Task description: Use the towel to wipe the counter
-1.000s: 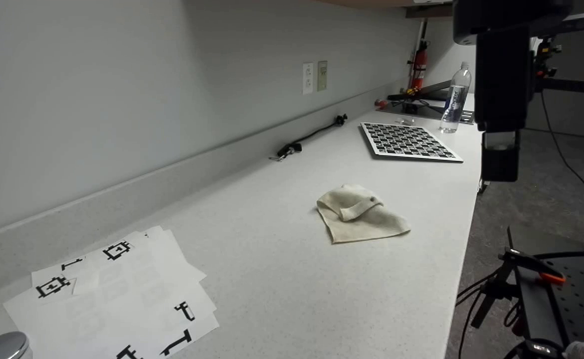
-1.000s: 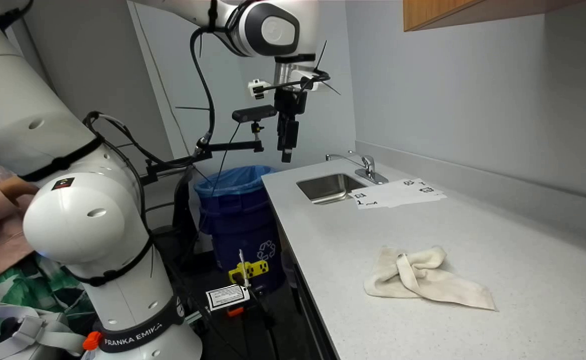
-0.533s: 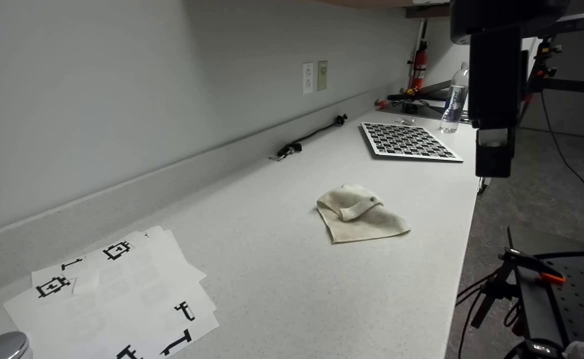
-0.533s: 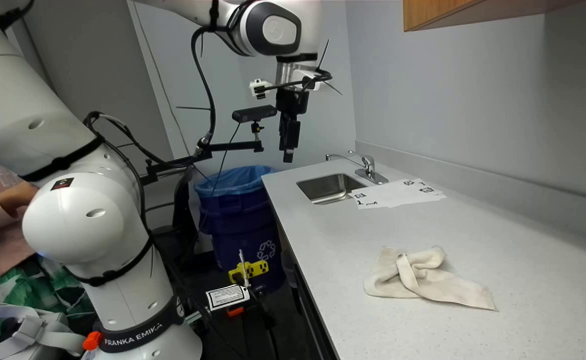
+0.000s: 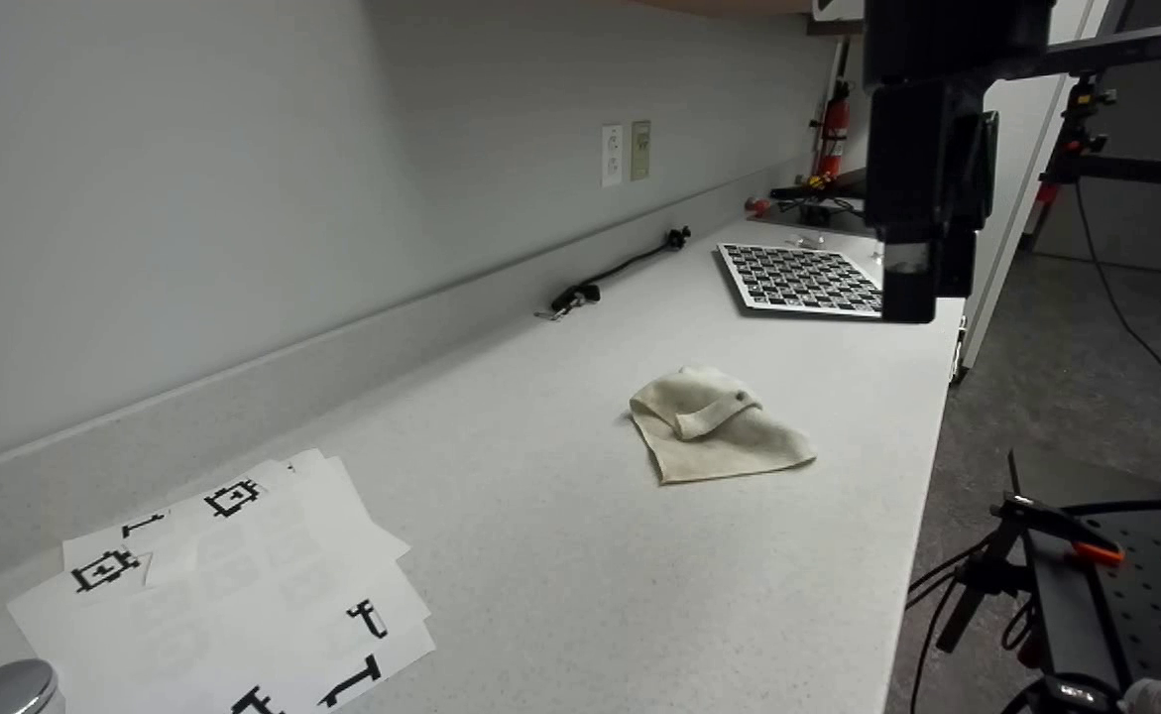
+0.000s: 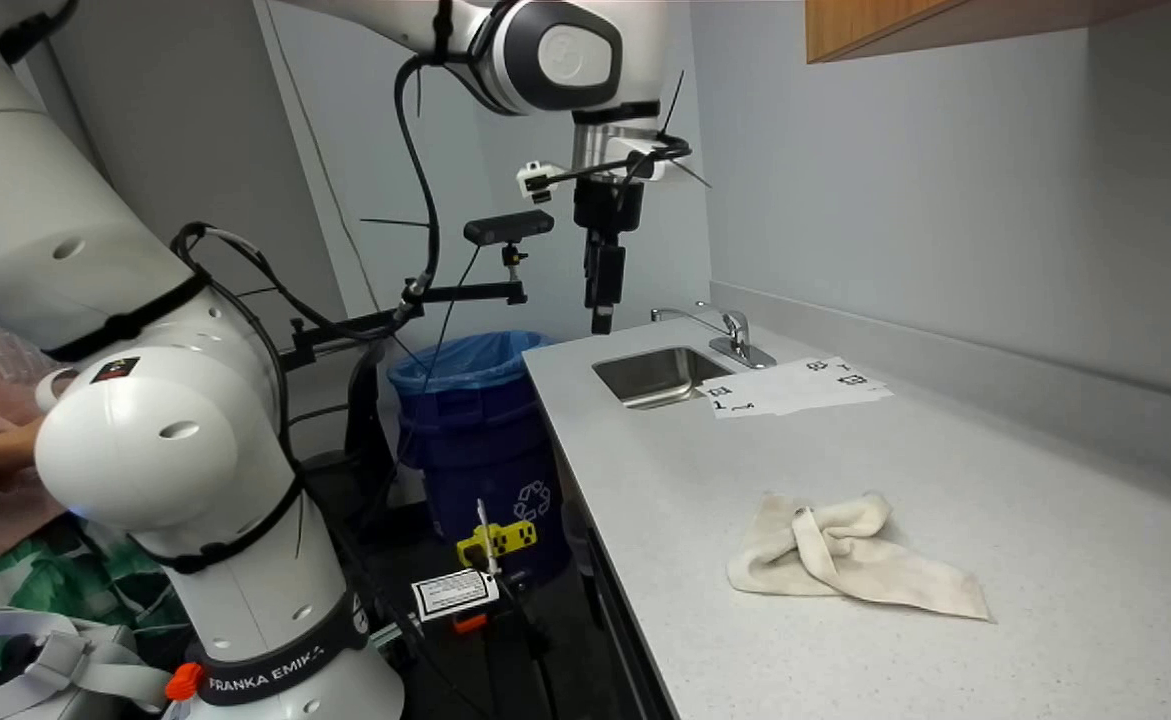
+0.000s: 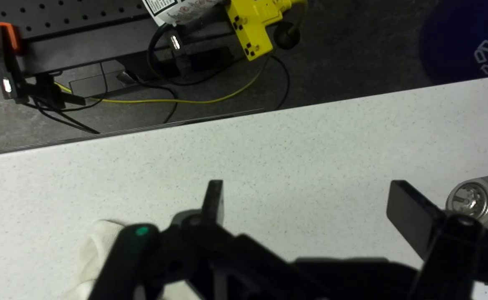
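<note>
So the towel [image 6: 845, 572] is lying kinda crumpled on the bench [image 6: 665, 500], claw [image 7: 306, 200] up in the air, jaws wide apart, empty.

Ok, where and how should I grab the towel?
Probably by the raised, bunched fold of the towel, straight down from above. It stands up from the counter, while the pointed corner lies almost flat and offers little to pinch. The gripper points down with its jaws open, so it could straddle the fold.
</note>
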Controlling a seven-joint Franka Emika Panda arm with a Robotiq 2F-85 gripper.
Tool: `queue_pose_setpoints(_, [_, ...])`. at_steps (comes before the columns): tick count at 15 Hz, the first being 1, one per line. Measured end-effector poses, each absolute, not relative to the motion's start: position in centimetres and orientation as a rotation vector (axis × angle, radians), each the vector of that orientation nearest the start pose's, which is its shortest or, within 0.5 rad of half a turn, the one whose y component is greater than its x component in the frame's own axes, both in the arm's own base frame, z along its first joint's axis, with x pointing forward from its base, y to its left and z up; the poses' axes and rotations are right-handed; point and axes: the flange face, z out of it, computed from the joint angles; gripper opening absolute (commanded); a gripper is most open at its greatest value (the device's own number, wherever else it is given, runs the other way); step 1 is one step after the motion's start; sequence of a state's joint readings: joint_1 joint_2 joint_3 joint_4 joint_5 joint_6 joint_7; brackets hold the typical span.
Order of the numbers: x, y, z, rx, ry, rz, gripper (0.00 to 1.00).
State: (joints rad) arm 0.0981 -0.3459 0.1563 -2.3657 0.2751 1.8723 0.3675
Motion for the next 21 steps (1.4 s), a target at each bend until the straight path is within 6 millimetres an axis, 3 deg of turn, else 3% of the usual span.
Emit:
queue_pose_setpoints(13, [44.6,2.5,38.5,-3.144,0.564,-0.021,1.0])
queue_pose_setpoints(21, [44.9,1.9,37.8,-3.141,0.597,-0.016,1.0])
